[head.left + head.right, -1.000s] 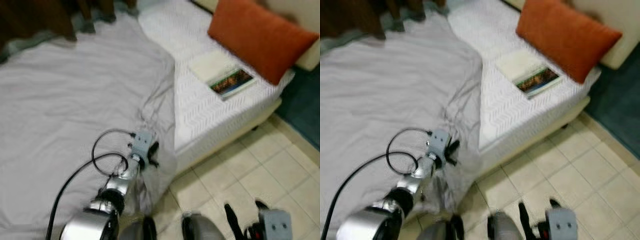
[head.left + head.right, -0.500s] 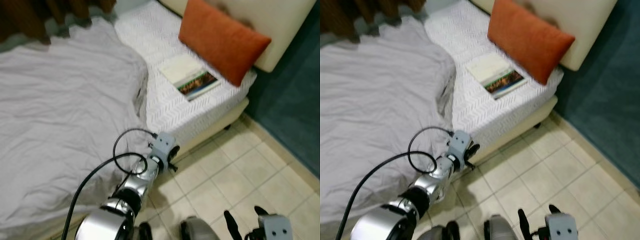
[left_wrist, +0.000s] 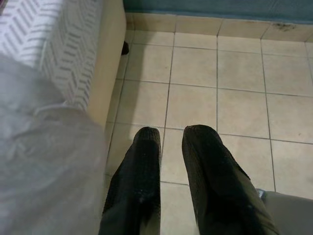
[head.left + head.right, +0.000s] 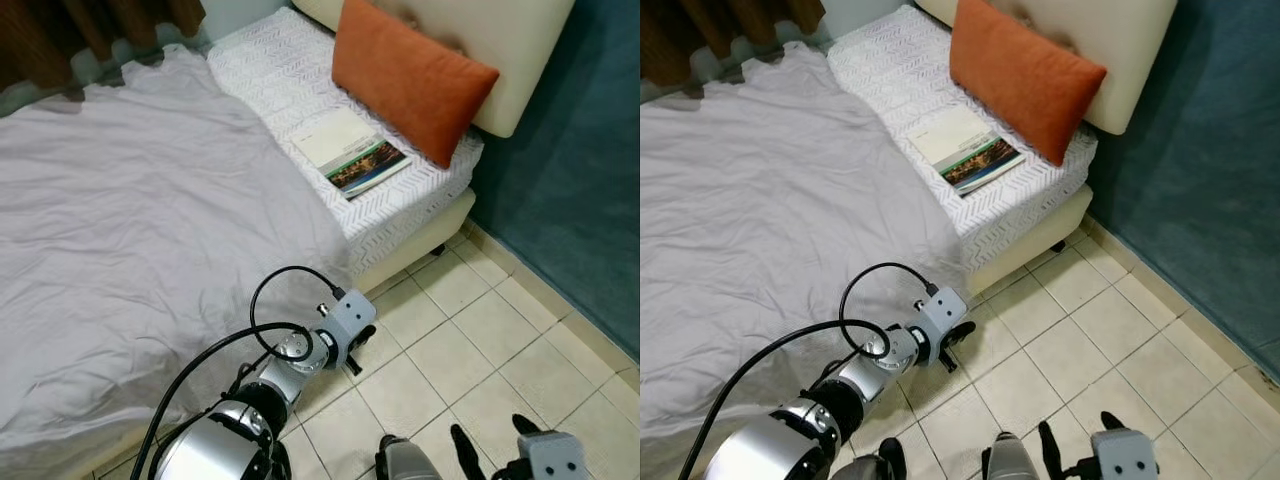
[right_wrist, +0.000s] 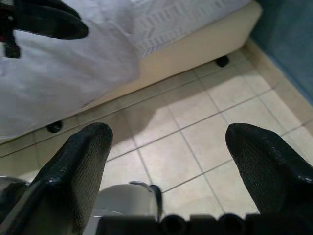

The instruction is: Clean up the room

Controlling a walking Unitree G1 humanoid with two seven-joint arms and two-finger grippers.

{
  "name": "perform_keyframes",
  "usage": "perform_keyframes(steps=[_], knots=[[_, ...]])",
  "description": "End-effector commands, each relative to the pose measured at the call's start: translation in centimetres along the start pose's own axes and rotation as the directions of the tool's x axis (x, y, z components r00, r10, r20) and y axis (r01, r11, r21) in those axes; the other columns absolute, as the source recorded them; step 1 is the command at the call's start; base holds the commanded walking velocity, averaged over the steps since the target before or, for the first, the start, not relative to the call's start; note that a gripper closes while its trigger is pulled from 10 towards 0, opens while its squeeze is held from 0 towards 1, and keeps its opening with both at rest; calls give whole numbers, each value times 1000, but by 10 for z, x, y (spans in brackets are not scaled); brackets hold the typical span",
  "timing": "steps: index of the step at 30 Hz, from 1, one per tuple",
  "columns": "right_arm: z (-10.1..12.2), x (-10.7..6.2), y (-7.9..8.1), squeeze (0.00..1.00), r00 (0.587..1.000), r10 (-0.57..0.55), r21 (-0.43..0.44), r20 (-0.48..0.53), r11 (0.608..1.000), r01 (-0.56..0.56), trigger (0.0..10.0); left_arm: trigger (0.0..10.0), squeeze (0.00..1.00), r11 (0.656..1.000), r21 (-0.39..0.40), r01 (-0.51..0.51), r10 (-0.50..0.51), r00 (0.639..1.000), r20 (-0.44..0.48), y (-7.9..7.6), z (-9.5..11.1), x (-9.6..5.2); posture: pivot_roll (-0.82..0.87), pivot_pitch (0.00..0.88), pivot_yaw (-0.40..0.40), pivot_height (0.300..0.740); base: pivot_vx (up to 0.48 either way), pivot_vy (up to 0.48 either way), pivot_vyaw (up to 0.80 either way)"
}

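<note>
A: What takes up most of the scene?

B: A bed (image 4: 420, 215) with a grey sheet (image 4: 130, 220) spread over most of it, hanging down past the edge. The head end shows bare white mattress, with an orange pillow (image 4: 410, 78) against the cream headboard (image 4: 500, 50). A book (image 4: 352, 157) lies on the mattress just beside the pillow.

A: And the floor?

B: Beige tiles (image 4: 470, 340), a teal wall (image 4: 590, 170) beyond.

A: The arms?

B: The left gripper (image 3: 171, 142) hovers over the tiles just beside the sheet's hanging edge, fingers (image 3: 139, 171) nearly together, grasping nothing. The right gripper (image 5: 168, 142) hangs low over the tiles, fingers (image 5: 78, 161) spread wide, empty.
</note>
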State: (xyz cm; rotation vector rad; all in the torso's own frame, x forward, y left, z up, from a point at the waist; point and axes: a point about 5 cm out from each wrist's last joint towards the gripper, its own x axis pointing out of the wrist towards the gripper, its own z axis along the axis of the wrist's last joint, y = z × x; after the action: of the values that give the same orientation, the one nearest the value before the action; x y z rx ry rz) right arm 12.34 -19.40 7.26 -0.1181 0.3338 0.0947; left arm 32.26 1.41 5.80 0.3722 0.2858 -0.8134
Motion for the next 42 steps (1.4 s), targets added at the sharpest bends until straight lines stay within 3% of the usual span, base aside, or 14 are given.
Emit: perform_keyframes(steps=[1,4,5,9,12,13,14,21,24,29,33,39,40,42], knots=[[-2,-3,2,0,1000,3,5,-15,1000,-3,10000,10000,0,969,-106,224,-214,972,98,-102,35,25,-397,299,85,740,0,0,0],[-3,-3,3,0,1000,5,3,-16,1000,-5,10000,10000,0,969,-124,213,-200,974,109,-102,40,26,-398,297,87,740,0,0,0],[-3,-3,3,0,1000,6,3,-16,1000,-6,10000,10000,1000,968,-140,207,-191,974,120,-99,42,26,-397,293,90,740,0,0,0],[0,8,3,0,1000,8,3,15,1000,-8,10000,10000,1000,965,-237,109,-71,984,162,-68,45,24,-371,249,97,740,0,0,0],[8,27,-2,0,998,-17,28,68,999,15,10000,10000,1000,958,-283,-43,96,980,176,-21,31,12,-331,196,99,740,0,0,0],[8,27,-2,0,998,-17,28,68,999,15,10000,10000,1000,958,-283,-43,96,980,176,-21,31,12,-331,196,99,740,0,0,0],[12,44,-7,0,994,-38,39,102,999,34,10000,10000,1000,935,-305,-178,242,953,184,20,16,-6,-285,141,102,740,0,0,0],[25,80,-23,0,977,-112,67,181,993,101,10000,10000,1000,852,-287,-439,506,831,230,83,-15,-65,-172,18,92,740,0,0,0],[28,89,-23,0,975,-104,71,198,993,92,10000,10000,1000,826,-300,-476,552,791,263,80,-21,-85,-117,0,73,740,0,0,0],[36,109,-21,0,973,-61,50,223,997,51,10000,10000,1000,754,-342,-561,650,714,262,52,-40,-126,-60,0,9,740,0,0,0],[40,112,-20,0,970,-32,28,240,999,26,10000,10000,1000,729,-318,-606,677,706,208,29,-69,-152,-27,0,-27,740,0,0,0],[39,112,-19,0,966,-28,27,258,999,22,10000,10000,1000,711,-330,-621,690,705,162,27,-72,-151,-17,0,-38,740,0,0,0],[39,113,-17,0,964,-27,33,265,999,19,10000,10000,20,703,-340,-625,697,701,152,30,-66,-150,-21,0,-36,740,0,0,-800],[39,115,-16,0,963,-26,33,268,999,18,10000,10000,0,693,-344,-633,704,697,135,31,-63,-149,-21,0,-36,740,0,0,-800]])
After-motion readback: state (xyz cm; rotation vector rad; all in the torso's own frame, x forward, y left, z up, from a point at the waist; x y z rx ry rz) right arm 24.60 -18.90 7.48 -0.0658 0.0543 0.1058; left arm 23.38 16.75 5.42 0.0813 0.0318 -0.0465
